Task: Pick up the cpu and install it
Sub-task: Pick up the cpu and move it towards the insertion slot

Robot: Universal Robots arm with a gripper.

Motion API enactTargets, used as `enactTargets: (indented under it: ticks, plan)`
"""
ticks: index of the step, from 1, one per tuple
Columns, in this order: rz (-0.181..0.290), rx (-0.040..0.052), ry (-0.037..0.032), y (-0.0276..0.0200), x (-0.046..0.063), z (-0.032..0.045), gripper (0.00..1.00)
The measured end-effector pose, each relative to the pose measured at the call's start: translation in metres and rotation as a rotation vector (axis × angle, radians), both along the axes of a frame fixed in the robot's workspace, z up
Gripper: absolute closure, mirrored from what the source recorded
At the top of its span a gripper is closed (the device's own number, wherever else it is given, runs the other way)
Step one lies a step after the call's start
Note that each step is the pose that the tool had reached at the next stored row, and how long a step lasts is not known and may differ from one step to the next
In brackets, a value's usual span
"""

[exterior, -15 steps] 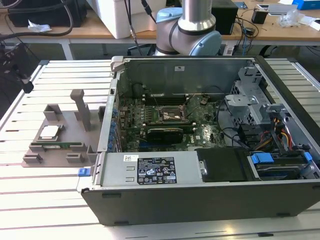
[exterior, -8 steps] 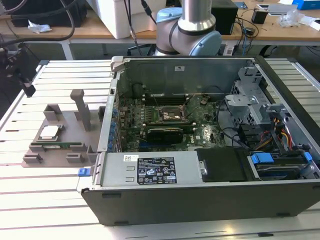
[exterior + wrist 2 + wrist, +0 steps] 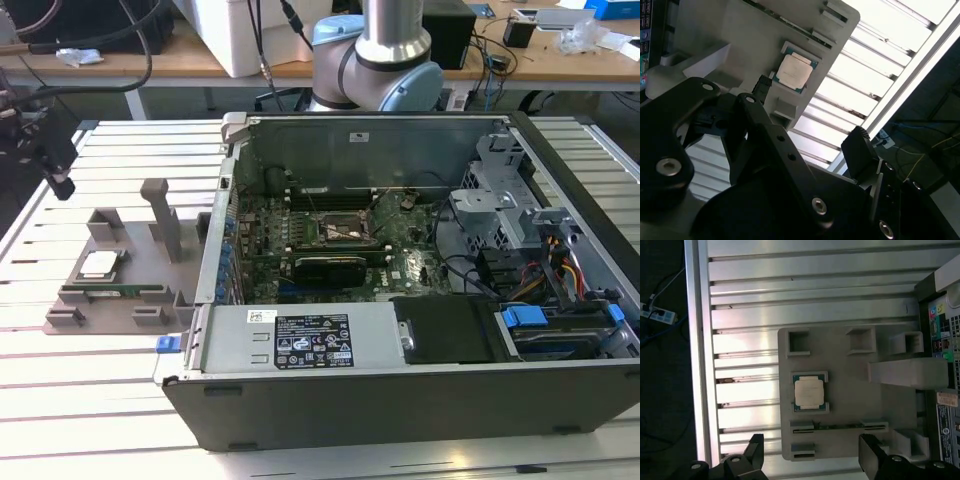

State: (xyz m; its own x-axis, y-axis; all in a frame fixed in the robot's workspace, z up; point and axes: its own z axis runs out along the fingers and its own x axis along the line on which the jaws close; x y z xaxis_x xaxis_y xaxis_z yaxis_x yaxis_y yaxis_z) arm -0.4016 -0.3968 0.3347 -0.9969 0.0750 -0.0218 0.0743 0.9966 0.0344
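Slatted table (image 3: pixel 790 280), grey tray (image 3: pixel 850 405), cpu (image 3: pixel 809 392) flat, face-up

The exterior view looks down from a raised spot in front of the open dark grey metal computer case (image 3: pixel 420 380). It faces across the ribbed aluminium desk (image 3: pixel 100 400), with the grey plastic parts tray (image 3: pixel 130 250) at the left of the frame. The first wrist view looks straight down on that tray from well above. The second wrist view sees it obliquely and closer, past the black hand (image 3: pixel 810 112). All three views share the tray and the small square silver-topped cpu (image 3: pixel 100 264) on it.
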Motion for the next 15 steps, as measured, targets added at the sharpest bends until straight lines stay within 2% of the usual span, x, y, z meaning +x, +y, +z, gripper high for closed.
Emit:
enactTargets:
  ticks: [11, 15]
  plan:
    - [0.000, -0.0001, 0.0001, 0.0000, 0.000, -0.0156, 0.16]
    - [0.000, 0.0000, 0.0000, 0.0000, 0.000, -0.0186, 0.16]
